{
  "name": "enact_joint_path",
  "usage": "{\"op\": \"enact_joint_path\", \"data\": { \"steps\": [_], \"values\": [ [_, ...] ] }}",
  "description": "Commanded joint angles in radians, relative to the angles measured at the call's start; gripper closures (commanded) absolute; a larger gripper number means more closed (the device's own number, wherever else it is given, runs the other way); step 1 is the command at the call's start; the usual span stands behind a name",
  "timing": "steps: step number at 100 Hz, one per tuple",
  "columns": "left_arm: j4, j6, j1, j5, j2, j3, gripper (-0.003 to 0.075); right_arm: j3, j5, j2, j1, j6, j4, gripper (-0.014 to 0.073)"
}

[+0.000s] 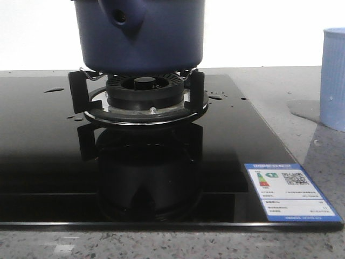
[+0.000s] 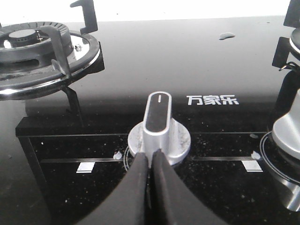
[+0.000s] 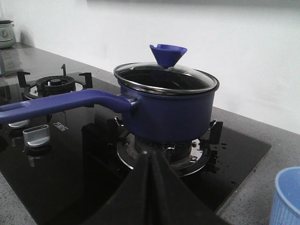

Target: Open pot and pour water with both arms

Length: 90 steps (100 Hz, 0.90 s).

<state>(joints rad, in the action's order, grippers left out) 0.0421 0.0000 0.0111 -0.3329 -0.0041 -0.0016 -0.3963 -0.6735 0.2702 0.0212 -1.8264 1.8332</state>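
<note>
The dark navy pot [image 1: 140,38] stands on the burner [image 1: 144,94] of the black glass hob; its handle socket with a round hole faces the front camera. In the right wrist view the pot [image 3: 168,110] carries a glass lid [image 3: 165,77] with a blue funnel-shaped knob [image 3: 168,54], and a long blue handle [image 3: 61,104] sticks out. My right gripper [image 3: 152,155] is shut and empty, in front of the pot's burner and apart from it. My left gripper [image 2: 151,154] is shut and empty, its tips just before a silver control knob [image 2: 159,123]. Neither gripper shows in the front view.
A pale blue ribbed cup [image 1: 334,80] stands on the grey counter right of the hob, by a water puddle [image 1: 304,110]; it also shows in the right wrist view [image 3: 287,197]. A second burner [image 2: 35,54] and another knob [image 2: 288,133] are on the hob. A label [image 1: 291,191] marks its front right corner.
</note>
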Motion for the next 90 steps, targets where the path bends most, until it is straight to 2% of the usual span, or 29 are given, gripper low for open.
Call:
{"op": "enact_joint_path", "data": {
  "steps": [1, 12, 23, 28, 31, 35, 38, 42, 43, 49, 50, 52, 55, 73, 90],
  "values": [
    [-0.01, -0.007, -0.001, 0.044, -0.026, 0.036, 0.0739, -0.024, 0.032, 0.01, -0.005, -0.002, 0.023, 0.0661],
    [-0.01, -0.007, -0.001, 0.044, -0.026, 0.036, 0.0739, -0.01, 0.052, 0.008, -0.005, -0.002, 0.023, 0.0661],
    [-0.01, -0.007, -0.001, 0.044, -0.026, 0.036, 0.0739, 0.011, 0.163, 0.008, -0.005, -0.002, 0.023, 0.0661],
    [-0.01, -0.007, -0.001, 0.044, -0.026, 0.036, 0.0739, 0.023, 0.202, 0.008, -0.005, 0.035, 0.004, 0.0661],
    [-0.01, -0.007, -0.001, 0.044, -0.026, 0.036, 0.0739, 0.037, 0.234, 0.008, -0.005, 0.102, -0.038, 0.0661],
    [-0.01, -0.007, -0.001, 0.044, -0.026, 0.036, 0.0739, 0.054, 0.276, 0.008, -0.005, 0.212, -0.151, 0.0661],
    [-0.01, -0.007, -0.001, 0.044, -0.026, 0.036, 0.0739, 0.074, 0.323, 0.008, -0.005, 0.379, -0.264, 0.0661],
    [-0.01, -0.007, -0.001, 0.044, -0.026, 0.036, 0.0739, 0.097, 0.373, 0.008, -0.005, 0.617, -0.519, 0.0661],
    [-0.01, -0.007, -0.001, 0.044, -0.026, 0.036, 0.0739, 0.1, 0.38, 0.008, -0.005, 0.657, -0.519, 0.0661],
    [-0.01, -0.007, -0.001, 0.044, -0.026, 0.036, 0.0739, 0.127, 0.43, 0.006, -0.005, 0.961, -0.911, 0.0661],
    [-0.01, -0.007, -0.001, 0.044, -0.026, 0.036, 0.0739, 0.129, 0.444, 0.006, -0.005, 1.025, -0.911, 0.0661],
    [-0.01, -0.007, -0.001, 0.044, -0.026, 0.036, 0.0739, 0.131, 0.471, -0.002, -0.005, 1.106, -1.002, 0.0661],
    [-0.01, -0.007, -0.001, 0.044, -0.026, 0.036, 0.0739, 0.136, 0.516, -0.014, -0.005, 1.179, -1.103, 0.0661],
    [-0.01, -0.007, -0.001, 0.044, -0.026, 0.036, 0.0739, 0.142, 0.732, -0.03, -0.005, 1.201, -1.124, 0.0661],
    [-0.01, -0.007, -0.001, 0.044, -0.026, 0.036, 0.0739, 0.149, 0.811, -0.03, -0.005, 1.201, -1.124, 0.0661]
  ]
}}
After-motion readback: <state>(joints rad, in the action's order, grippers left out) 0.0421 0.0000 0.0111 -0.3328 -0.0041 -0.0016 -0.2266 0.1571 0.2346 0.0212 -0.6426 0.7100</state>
